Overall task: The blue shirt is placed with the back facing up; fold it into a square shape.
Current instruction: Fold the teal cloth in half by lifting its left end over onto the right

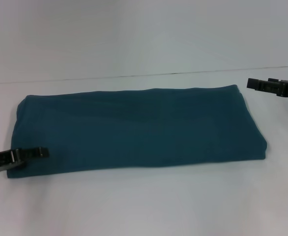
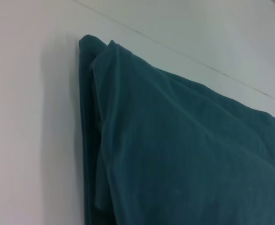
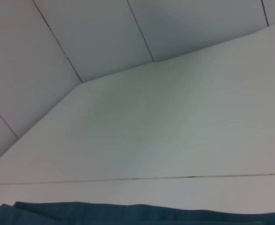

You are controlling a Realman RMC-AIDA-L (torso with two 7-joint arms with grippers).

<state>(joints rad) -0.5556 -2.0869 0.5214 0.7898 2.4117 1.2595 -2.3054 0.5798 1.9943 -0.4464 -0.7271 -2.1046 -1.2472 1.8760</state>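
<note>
Head view shows the blue shirt [image 1: 139,130] lying on the white counter [image 1: 144,206] as a long band, already folded lengthwise, plain side up, its long axis running left to right. That shape suggests the sleeves and sides are tucked in, leaving only a crosswise fold to bring it near a square.

At the shirt's near left corner sits the left end effector [image 1: 41,152], low on the cloth edge; its tips are open, so they do not pinch the fabric. It seems placed there to lift that end and carry it across to the right. From the left wrist view, the stacked layers at that corner [image 2: 97,140] are visible, slightly offset, so a grasp would need to catch all of them.

Above the counter off the shirt's far right corner hangs the right end effector [image 1: 254,83], apart from the cloth; its finger state is unclear.

Beyond the smooth, matte counter stands a pale panelled wall [image 3: 104,37].
</note>
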